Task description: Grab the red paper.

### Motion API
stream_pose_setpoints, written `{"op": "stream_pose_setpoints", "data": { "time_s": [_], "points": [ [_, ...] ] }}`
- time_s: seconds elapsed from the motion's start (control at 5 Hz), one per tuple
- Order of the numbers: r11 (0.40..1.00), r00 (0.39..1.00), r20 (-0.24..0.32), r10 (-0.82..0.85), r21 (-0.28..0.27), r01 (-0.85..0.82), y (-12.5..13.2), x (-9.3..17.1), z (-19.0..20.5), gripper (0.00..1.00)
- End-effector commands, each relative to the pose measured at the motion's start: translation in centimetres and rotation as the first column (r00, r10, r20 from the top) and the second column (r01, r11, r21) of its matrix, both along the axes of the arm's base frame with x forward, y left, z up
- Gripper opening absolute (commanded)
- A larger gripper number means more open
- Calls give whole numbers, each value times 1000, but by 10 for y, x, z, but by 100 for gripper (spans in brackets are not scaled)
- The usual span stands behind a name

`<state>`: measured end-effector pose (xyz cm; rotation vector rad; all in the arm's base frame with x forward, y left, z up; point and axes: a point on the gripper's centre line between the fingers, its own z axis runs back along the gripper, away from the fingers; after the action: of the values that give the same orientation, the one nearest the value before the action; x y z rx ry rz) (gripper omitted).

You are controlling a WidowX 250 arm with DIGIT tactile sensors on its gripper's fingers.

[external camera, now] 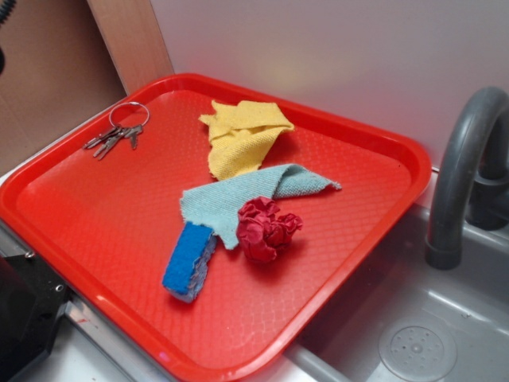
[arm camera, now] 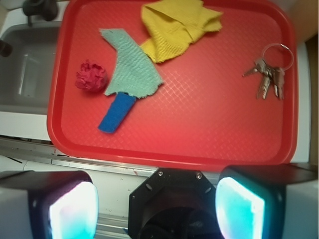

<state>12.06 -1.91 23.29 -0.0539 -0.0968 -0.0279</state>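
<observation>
The red paper (external camera: 268,229) (arm camera: 91,75) is a small dark red crumpled ball lying on the big red tray (external camera: 103,207) (arm camera: 209,114), close to the sink-side rim. It touches the edge of a light blue cloth (external camera: 238,199) (arm camera: 130,69). My gripper (arm camera: 157,209) hangs high above the counter, outside the tray's near rim and well away from the ball. It is open, its two pads far apart with nothing between them. It does not show in the exterior view.
A blue sponge (external camera: 189,261) (arm camera: 116,113) pokes out from under the light blue cloth. A yellow cloth (external camera: 238,135) (arm camera: 177,27) and a bunch of keys (external camera: 118,135) (arm camera: 269,74) also lie on the tray. A grey sink (external camera: 413,334) (arm camera: 25,69) with a faucet (external camera: 461,175) adjoins the tray.
</observation>
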Motion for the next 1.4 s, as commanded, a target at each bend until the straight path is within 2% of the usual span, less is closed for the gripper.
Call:
{"op": "stream_pose_setpoints", "data": {
  "time_s": [0.0,0.2,0.4,0.6,0.8,1.0,1.2],
  "points": [
    [908,905,72,-419,33,417,-14,27,-13,100],
    [806,802,90,-591,20,592,-32,47,-31,100],
    [753,750,75,-657,80,653,-66,55,-39,100],
    [777,774,75,-629,44,628,-98,66,-63,100],
    [806,808,7,-590,61,588,-115,77,-95,100],
    [860,862,-46,-505,64,507,-115,89,-113,100],
    [890,893,-72,-444,83,449,-108,97,-131,100]
  ]
}}
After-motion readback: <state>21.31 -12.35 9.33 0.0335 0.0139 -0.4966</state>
